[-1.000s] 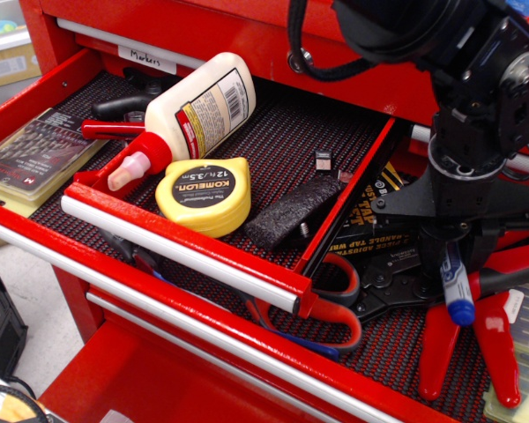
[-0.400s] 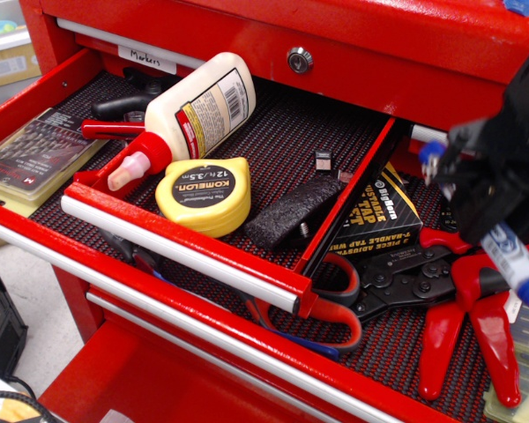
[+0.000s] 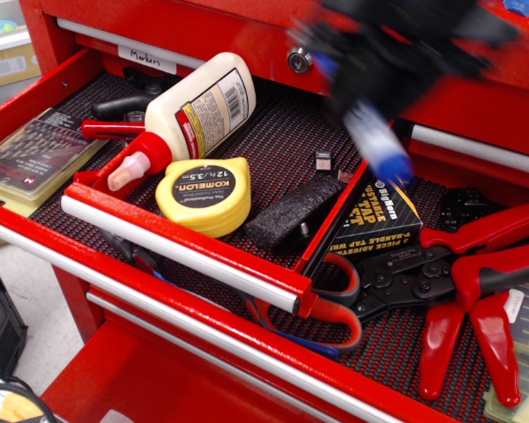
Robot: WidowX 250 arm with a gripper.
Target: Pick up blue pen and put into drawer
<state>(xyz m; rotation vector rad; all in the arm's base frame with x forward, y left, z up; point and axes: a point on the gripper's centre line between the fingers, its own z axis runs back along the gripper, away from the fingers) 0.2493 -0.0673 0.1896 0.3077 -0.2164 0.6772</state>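
My gripper (image 3: 370,66) is a black motion-blurred mass at the top, above the right side of the drawer (image 3: 273,150). It is shut on the blue pen (image 3: 375,139), which hangs tilted down to the right, its blue end over the drawer's right wall. The drawer is shallow, red, open, with a black ribbed liner and a silver bar handle (image 3: 176,251) along its front. The pen is in the air and touches nothing below it.
In the drawer lie a glue bottle (image 3: 194,110), a yellow tape measure (image 3: 203,194) and a black block (image 3: 291,211). The wider lower drawer holds red-handled pliers (image 3: 463,282), a black and yellow box (image 3: 375,216) and a drill bit case (image 3: 31,159).
The gripper lifted the pen from the lower drawer on the right, then swung up and left, so the pen now hangs over the upper drawer's right edge.
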